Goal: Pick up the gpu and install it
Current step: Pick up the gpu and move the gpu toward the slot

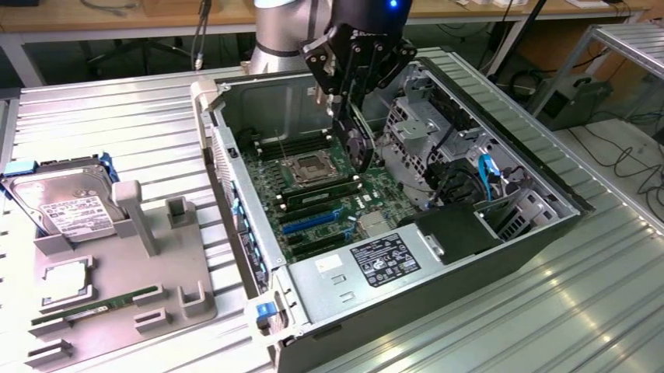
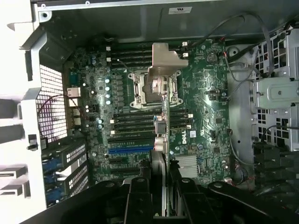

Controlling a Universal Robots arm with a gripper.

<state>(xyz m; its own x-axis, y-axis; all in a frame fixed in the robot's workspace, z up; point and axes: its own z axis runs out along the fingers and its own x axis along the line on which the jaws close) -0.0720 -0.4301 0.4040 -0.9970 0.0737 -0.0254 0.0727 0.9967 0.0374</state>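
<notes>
While its claw (image 1: pixel 347 93) grips the gpu (image 1: pixel 360 148) on edge, the arm (image 1: pixel 280 31) hangs straight down over the motherboard (image 1: pixel 316 198).

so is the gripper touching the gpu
Touching. The wrist view shows the gripper closed on both faces of the gpu, held edge-on above the motherboard.

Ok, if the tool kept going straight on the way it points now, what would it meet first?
The gpu clamped in the tool hangs ahead of it, so the card's lower edge would probably meet the motherboard first, near the CPU socket. Depth is hard to judge.
</notes>
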